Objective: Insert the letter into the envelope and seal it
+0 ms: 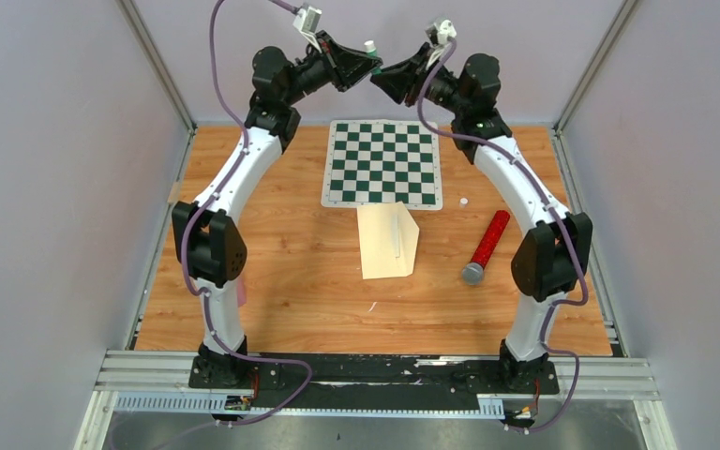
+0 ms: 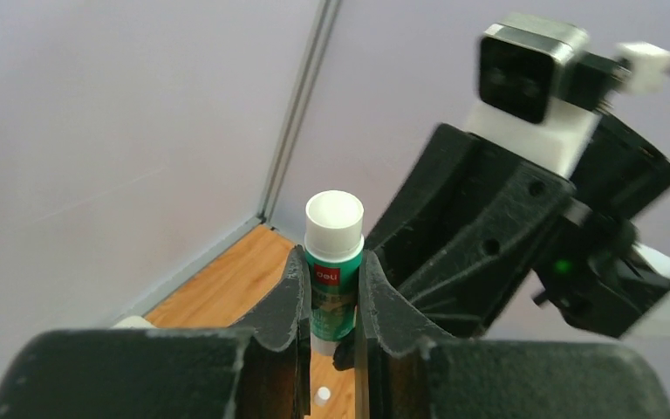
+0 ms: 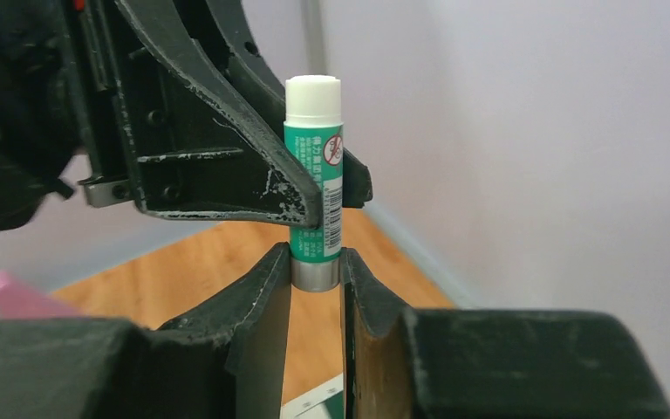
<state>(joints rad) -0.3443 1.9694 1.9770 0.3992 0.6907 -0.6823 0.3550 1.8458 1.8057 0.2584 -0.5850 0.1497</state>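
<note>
From my remote station: over the wooden worktop [image 1: 272, 281], both arms are raised and meet high above the far edge of the chessboard [image 1: 382, 163]. The envelope [image 1: 386, 242] lies flat at mid-worktop, its far end touching the board's near edge, with a thin pale strip along its right half. I cannot tell whether that strip is the letter. A red tube [image 1: 488, 242] with a grey end lies to the envelope's right, well apart from it. The left tool [image 1: 370, 61] [image 2: 331, 262] is clamped on the body of an upright green glue stick [image 1: 369, 47] [image 2: 333, 262] [image 3: 316, 175]. The right tool [image 1: 382, 75] [image 3: 316, 262] is closed narrowly on the stick's grey base. A tiny white bit [image 1: 464, 201] sits just off the board's right corner.
</note>
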